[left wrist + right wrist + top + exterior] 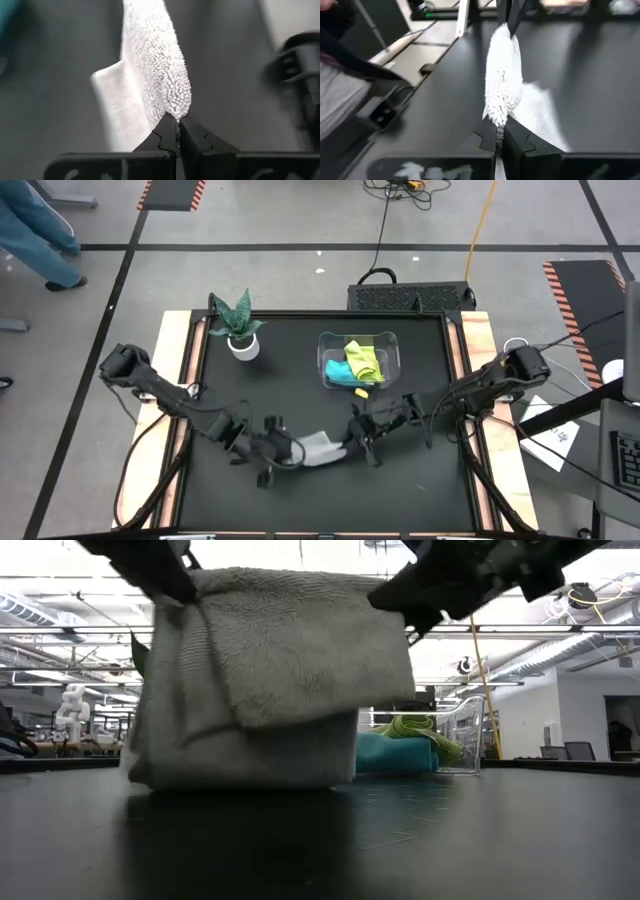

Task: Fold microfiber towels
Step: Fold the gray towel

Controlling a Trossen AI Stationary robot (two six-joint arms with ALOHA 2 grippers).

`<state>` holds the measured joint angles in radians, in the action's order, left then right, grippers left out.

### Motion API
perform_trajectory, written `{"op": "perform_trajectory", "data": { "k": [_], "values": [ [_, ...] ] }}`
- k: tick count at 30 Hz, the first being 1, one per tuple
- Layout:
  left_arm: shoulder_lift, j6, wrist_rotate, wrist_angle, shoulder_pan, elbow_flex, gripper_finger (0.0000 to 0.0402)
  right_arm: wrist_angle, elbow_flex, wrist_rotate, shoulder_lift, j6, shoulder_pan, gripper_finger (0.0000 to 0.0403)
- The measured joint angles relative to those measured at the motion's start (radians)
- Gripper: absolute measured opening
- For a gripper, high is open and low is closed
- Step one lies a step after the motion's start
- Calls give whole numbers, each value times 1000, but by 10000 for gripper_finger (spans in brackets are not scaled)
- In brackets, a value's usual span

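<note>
A light grey microfiber towel (pixel 320 448) hangs between my two grippers near the middle of the table. In the low view it droops as a doubled bundle, and its lower fold (pixel 240 778) rests on the black tabletop. My left gripper (pixel 292 448) is shut on the towel's left end and my right gripper (pixel 352 432) is shut on its right end. A yellow-green towel (pixel 364 360) and a teal towel (pixel 343 373) lie in the clear bin (pixel 390 340) farther back. My left gripper pinches the grey towel's upper edge (pixel 176 109) between its two shut fingers, slanting down from the table's left. The cloth runs away from the fingertips as a thick ridge, with a flap hanging off one side. One layer or several, I cannot tell. My right gripper pinches the opposite end of the same upper edge (pixel 499 116) between its shut fingers, coming nearly level from the table's right. The ridge of cloth stretches from its fingertips toward the other gripper (pixel 510 15). The towel hangs below, its bottom on the table.
A potted plant (pixel 240 330) in a white pot stands at the far left of the black mat. The clear bin sits at the far middle right. Open black tabletop (pixel 330 500) lies near the front edge. A person's legs (pixel 40 240) show beyond the table.
</note>
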<state>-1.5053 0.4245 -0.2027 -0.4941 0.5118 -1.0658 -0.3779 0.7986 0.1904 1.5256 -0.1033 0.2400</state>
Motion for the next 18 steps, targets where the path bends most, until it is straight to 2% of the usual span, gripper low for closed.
{"op": "perform_trajectory", "data": {
  "k": [6,9,13,18],
  "values": [
    [0,108,52,319,55,168,4,-51,1,7,81,-112,51,0],
    [0,162,58,433,61,245,6,-78,1,71,107,-154,31,0],
    [1,195,53,465,52,305,4,-93,2,106,124,-192,-21,0],
    [2,200,62,421,9,330,4,-99,2,183,148,-233,-103,0]
  ]
}}
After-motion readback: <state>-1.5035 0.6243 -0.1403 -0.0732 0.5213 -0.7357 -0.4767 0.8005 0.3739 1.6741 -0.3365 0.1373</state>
